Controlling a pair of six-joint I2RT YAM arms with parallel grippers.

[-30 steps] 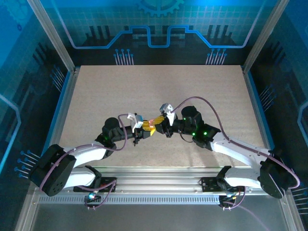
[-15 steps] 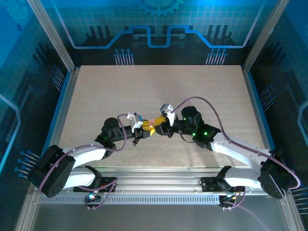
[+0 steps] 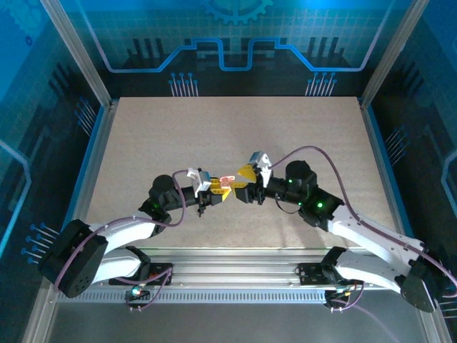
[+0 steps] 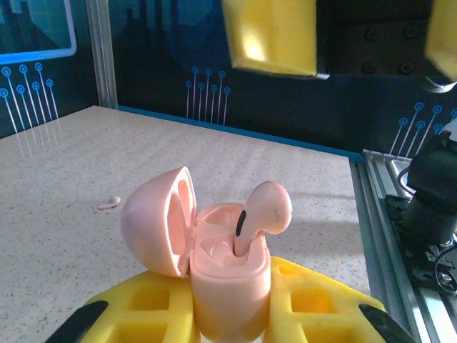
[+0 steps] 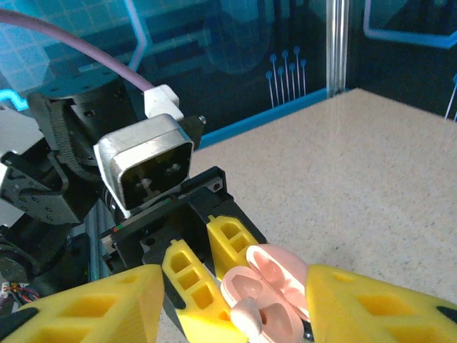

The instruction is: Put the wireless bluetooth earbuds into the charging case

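The charging case (image 4: 228, 286) is pink, with its lid (image 4: 158, 230) swung open to the left. My left gripper (image 4: 228, 311) is shut on its body and holds it upright above the table. One pink earbud (image 4: 264, 214) stands stem-down in the case's right slot, its bud sticking out above the rim. A second earbud (image 4: 109, 204) lies on the table beyond. My right gripper (image 5: 235, 314) stands open just in front of the case (image 5: 285, 282), its yellow fingers apart on either side of it and touching nothing. From above, both grippers (image 3: 218, 187) (image 3: 243, 183) meet at the table's middle.
The speckled beige table (image 3: 235, 128) stretches out behind the grippers. Blue walls and aluminium posts (image 3: 84, 64) fence it in. A metal rail (image 4: 375, 214) runs along the near edge by the arm bases.
My right gripper has opened and drawn back to the right, away from the case. The earbud stays standing in the case. The left gripper has held still.
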